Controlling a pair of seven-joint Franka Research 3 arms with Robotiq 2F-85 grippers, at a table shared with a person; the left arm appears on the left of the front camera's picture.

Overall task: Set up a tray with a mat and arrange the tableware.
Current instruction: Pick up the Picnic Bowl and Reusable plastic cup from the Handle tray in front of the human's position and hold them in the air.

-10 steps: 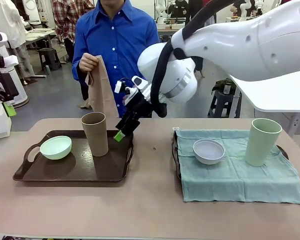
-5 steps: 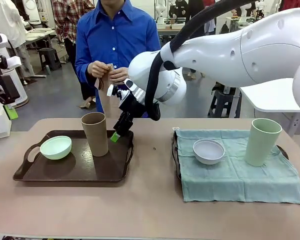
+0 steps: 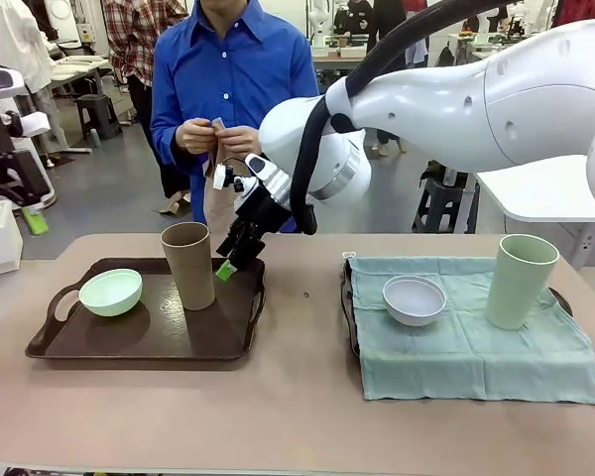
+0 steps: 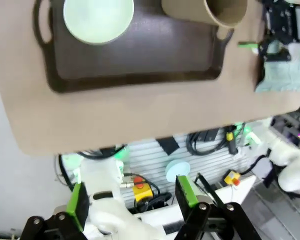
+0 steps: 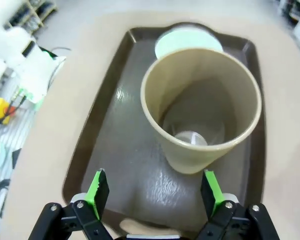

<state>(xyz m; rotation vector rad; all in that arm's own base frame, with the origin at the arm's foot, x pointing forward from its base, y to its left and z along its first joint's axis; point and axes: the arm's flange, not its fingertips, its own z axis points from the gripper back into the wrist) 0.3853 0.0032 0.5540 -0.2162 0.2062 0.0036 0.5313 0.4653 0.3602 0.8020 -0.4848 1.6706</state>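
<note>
**Open right gripper beside the tan cup at the brown tray's far corner**

The right gripper (image 3: 228, 268) hangs low over the far right corner of the brown tray (image 3: 159, 342), close to the handle there. Its jaws are apart and hold nothing. Just beside it stands the tan cup (image 3: 188, 265), upright with its long axis vertical and its mouth up, a little wider at the rim than at the foot. In the right wrist view the cup lies just beyond the green pads (image 5: 98, 192), set toward one finger rather than centred.

The mint bowl (image 3: 110, 292) sits open side up at the tray's left end, well apart from the cup. Bare tray floor lies between them and along the near rim.

On the right, a teal mat (image 3: 476, 357) covers a second tray (image 3: 348, 297), and its front edge spills onto the table (image 3: 297, 416). The grey-blue bowl (image 3: 414, 299) rests near the mat's left side. The pale green cup (image 3: 519, 281) stands upright at its far right, with open cloth between and in front.

The left gripper (image 4: 132, 200), jaws apart and empty, looks down on the brown tray from high off the table's edge.

Across the table, the person's hands (image 3: 218, 139) are together at chest height.
</note>
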